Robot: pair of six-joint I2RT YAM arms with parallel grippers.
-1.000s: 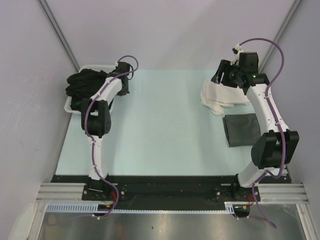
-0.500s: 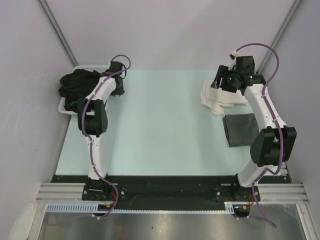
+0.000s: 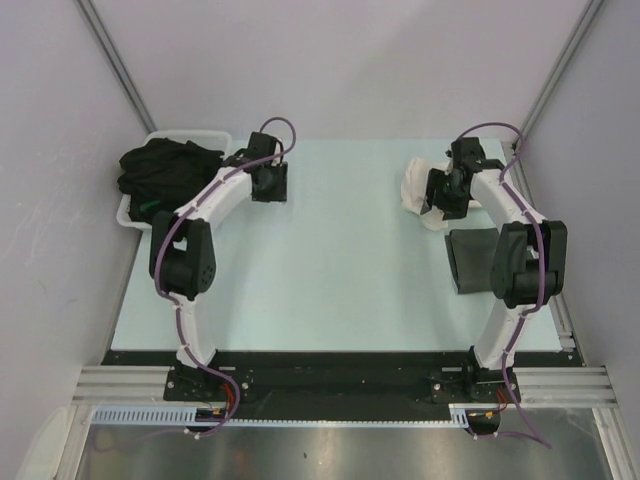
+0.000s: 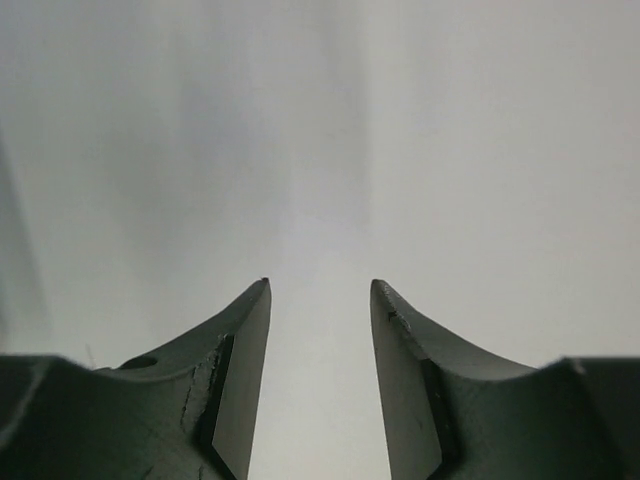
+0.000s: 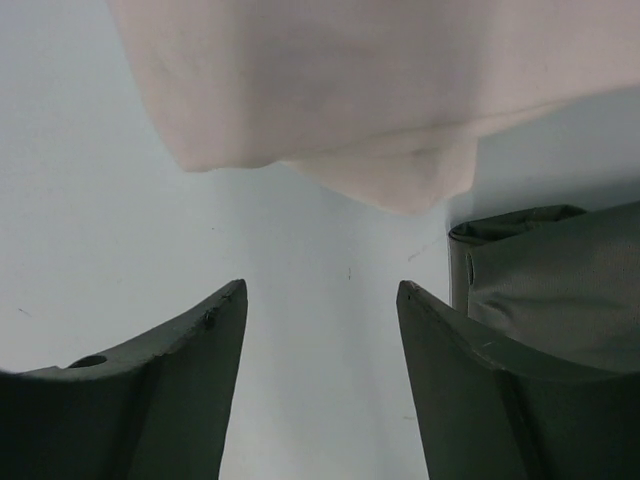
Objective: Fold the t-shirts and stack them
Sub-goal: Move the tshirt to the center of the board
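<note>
Sitting in white tub (image 3: 186,134): heap of crumpled black t-shirts (image 3: 165,170), piled above the rim.
Tub position: far-left corner of the desk (image 3: 330,280).
Cream-white t-shirt (image 3: 414,192): bunched on the desk at far right, not in any container.
Dark grey t-shirt (image 3: 468,262): folded flat on the desk, just beside the cream one on the near side.
Left tool (image 3: 272,184): just right of the tub, jaws partly apart, nothing between them; wrist view shows only a blank pale surface.
Right tool (image 3: 440,196): at the cream shirt's near edge, jaws wide apart, gripping nothing.
</note>
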